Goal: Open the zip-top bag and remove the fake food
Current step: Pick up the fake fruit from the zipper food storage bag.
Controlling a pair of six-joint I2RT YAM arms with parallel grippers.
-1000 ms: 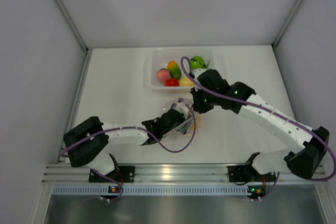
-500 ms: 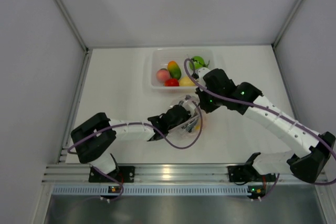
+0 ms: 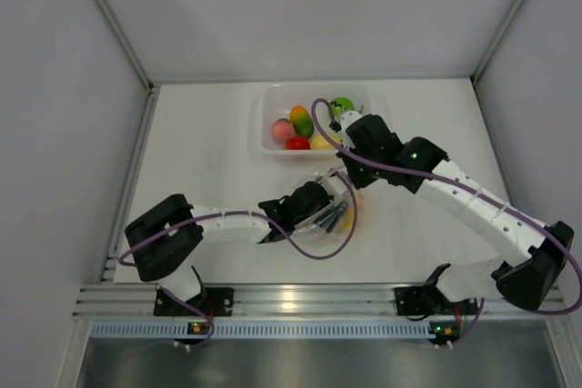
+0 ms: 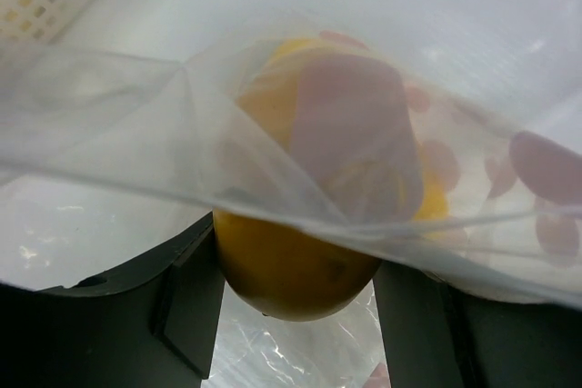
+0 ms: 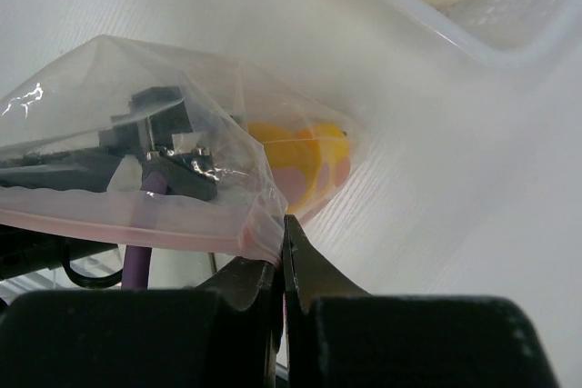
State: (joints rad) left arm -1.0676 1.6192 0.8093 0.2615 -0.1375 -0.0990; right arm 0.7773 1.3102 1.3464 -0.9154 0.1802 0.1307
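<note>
Left claw (image 4: 296,302): jaws part open and set against either side of an orange-yellow fruit (image 4: 286,270) at lower centre of the left wrist view. The fingers appear to touch it on both flanks, so this is judged a grip. A fold of the bag (image 4: 109,124) hangs across the upper half of that view. The right wrist view shows the claw's dark body through the film, so it is reaching in through the mouth. Right claw (image 5: 280,252): jaws fully closed, pinching the bag's edge beside the pink zip strip (image 5: 118,224) at lower centre of its view. It lifts that lip off the counter (image 3: 209,161), evidently to keep the mouth open and the bag anchored while the other arm works inside. In the overhead view the bag lies at frame centre, between the two claws, the right one just above it. Above that, at upper centre, a clear tub (image 3: 259,124) holds several removed pieces (image 3: 300,129), red, pink, orange, yellow and green. Assessment: extraction step in hand; besides this fruit, at least one more yellow piece can be made out inside. Risk: thin film may drag out with the fruit if the right pinch slips.
</note>
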